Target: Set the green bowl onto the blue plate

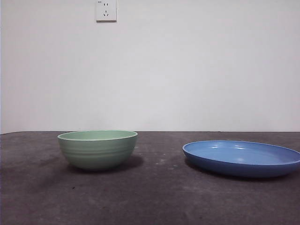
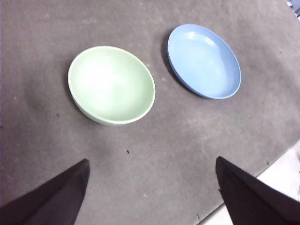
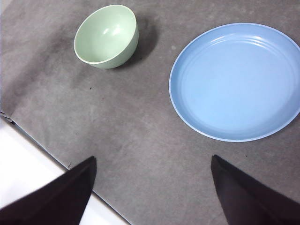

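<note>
Nearest in the left wrist view, the left gripper (image 2: 150,197) hangs above the dark mat (image 2: 154,154) with its two black jaws spread wide apart and nothing between them. Beyond the jaws, well apart from them, sits the bowl (image 2: 111,85), upright and empty, resting on the mat. Farther on still lies the plate (image 2: 204,61), also empty, with a strip of bare mat between it and the bowl.

In the right wrist view, the right gripper (image 3: 152,192) likewise hovers over the mat (image 3: 131,122), jaws wide apart, gripping nothing. Here the plate (image 3: 236,82) is the closer of the two dishes, ahead of the jaws and clear of them; the bowl (image 3: 106,36) stands farther off, apart from the plate.

The front view shows neither arm. The bowl (image 1: 97,149) stands on the left and the plate (image 1: 242,158) on the right, both flat on the mat (image 1: 150,197), separated by a clear gap and not touching. Behind them is a pale wall (image 1: 187,65), with a white socket (image 1: 106,10) high up above the bowl.

Count: one bowl, one plate, two grippers, one socket. The bowl is not on the plate.
</note>
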Controlling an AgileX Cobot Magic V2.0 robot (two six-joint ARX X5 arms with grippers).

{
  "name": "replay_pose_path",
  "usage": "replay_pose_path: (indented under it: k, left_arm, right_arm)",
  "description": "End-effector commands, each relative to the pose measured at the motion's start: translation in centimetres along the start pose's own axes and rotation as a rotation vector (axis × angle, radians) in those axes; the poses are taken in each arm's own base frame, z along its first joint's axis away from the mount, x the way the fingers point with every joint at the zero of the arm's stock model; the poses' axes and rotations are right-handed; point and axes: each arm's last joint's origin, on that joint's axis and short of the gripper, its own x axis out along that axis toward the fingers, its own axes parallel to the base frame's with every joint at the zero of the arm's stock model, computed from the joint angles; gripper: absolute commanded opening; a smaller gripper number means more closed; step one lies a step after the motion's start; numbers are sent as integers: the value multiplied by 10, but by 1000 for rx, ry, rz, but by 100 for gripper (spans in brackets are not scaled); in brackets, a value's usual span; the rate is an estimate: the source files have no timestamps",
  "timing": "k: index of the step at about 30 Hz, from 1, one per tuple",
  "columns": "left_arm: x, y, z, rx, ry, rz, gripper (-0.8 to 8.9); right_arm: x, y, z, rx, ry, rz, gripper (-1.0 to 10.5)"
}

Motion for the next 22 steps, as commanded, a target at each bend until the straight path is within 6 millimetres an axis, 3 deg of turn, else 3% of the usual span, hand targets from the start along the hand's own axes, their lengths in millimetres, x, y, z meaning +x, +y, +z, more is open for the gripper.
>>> replay_pose_path:
  k: [1, 7, 13, 22]
  left_arm:
    - [0, 0, 9, -17, -25, 6, 436]
    - [12, 5, 25, -33, -10, 25, 435]
    - [32, 7, 57, -17, 43, 87, 434]
    - [90, 19, 92, 0, 173, 208, 433]
  right_arm:
    - [-3, 2, 5, -3, -17, 4, 393]
    - [-3, 2, 5, -4, -19, 4, 393]
    - [-3, 2, 6, -8, -25, 3, 393]
    - [-3, 2, 6, -8, -25, 4, 393]
